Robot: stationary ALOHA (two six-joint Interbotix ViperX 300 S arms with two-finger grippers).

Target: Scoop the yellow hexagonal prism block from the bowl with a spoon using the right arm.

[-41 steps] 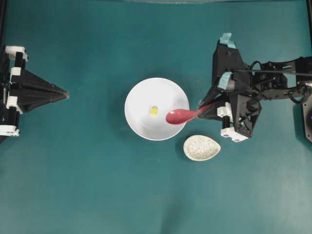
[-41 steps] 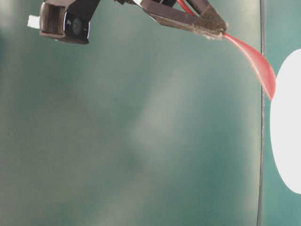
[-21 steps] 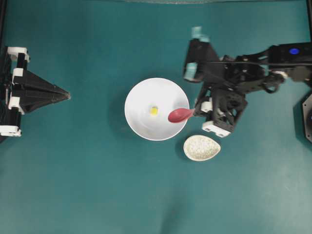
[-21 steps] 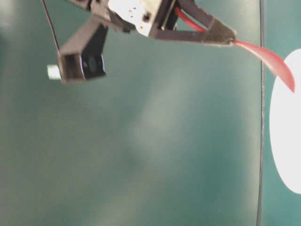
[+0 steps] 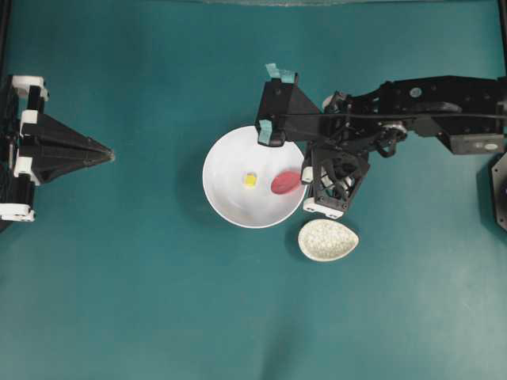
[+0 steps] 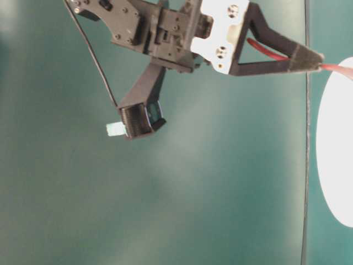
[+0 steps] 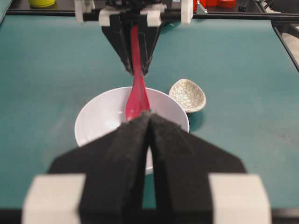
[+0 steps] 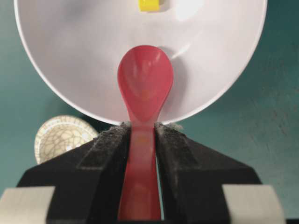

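Note:
The white bowl (image 5: 230,194) sits mid-table with the yellow hexagonal prism block (image 5: 250,180) near its centre. My right gripper (image 5: 306,176) is shut on the handle of the pink-red spoon (image 5: 285,182). The scoop hangs inside the bowl's right half, a short way right of the block and apart from it. In the right wrist view the spoon (image 8: 145,88) points straight at the block (image 8: 149,4), with the fingers (image 8: 110,140) clamped on the handle at the bowl's rim (image 8: 70,56). My left gripper (image 5: 107,154) is shut and empty, well left of the bowl.
A speckled teardrop spoon rest (image 5: 327,239) lies just below and right of the bowl, under the right wrist. The right arm (image 5: 428,99) stretches in from the right edge. In the left wrist view the spoon rest (image 7: 188,94) stands beside the bowl (image 7: 100,116).
The right arm has swung left and lowered, carrying the spoon's scoop from over the bowl's right rim into the bowl, nearer the block. The left arm has not moved.

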